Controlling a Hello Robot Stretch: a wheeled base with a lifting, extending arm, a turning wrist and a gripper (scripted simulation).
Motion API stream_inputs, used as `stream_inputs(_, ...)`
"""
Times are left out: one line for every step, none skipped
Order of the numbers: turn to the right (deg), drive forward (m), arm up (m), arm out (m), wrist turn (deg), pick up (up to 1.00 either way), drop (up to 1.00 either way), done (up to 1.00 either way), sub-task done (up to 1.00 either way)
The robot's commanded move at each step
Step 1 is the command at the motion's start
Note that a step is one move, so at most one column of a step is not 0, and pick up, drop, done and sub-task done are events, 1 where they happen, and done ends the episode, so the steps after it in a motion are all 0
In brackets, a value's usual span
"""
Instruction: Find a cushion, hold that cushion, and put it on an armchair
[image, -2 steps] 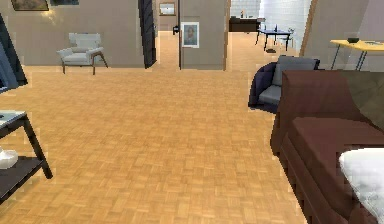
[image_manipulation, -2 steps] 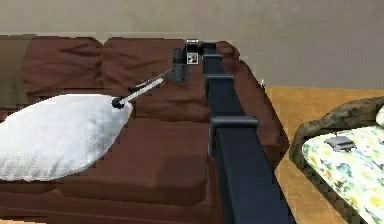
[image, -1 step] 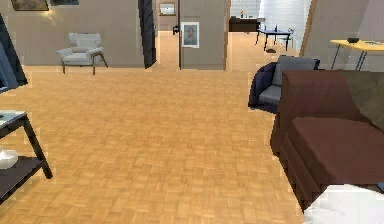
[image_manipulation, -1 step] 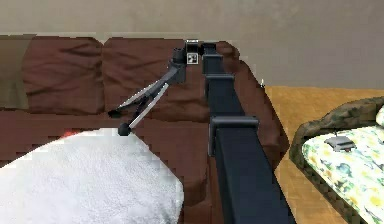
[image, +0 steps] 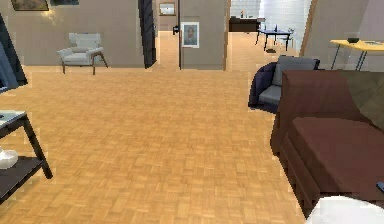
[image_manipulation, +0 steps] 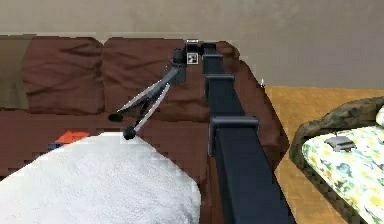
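Wood floor (image: 150, 130), brown sofa (image: 335, 135), beige walls (image: 110, 25)

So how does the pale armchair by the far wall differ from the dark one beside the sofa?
The pale armchair is light grey on thin legs, alone at the far wall; the dark armchair is navy, close beside the brown sofa, nearer the camera. Both stand on the wooden floor.

Soft, even light throughout, brightest beyond the far doorway (image: 268, 25), with only faint shadows.

Dark square arm (image_manipulation: 236, 140); white marked squares (image_manipulation: 191, 48); thin-fingered dark gripper (image_manipulation: 122, 123).
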Motion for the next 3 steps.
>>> stream_inputs(0.0, 0.0, 0.0, -0.48, 0.0, 0.0, 0.0, 0.0, 0.0)
stream_inputs(9.0, 0.0, 0.0, 0.0, 0.0, 0.0, 0.0, 0.0, 0.0)
stream_inputs(0.0, 1.0, 0.0, 0.0, 0.0, 0.0, 0.0, 0.0, 0.0)
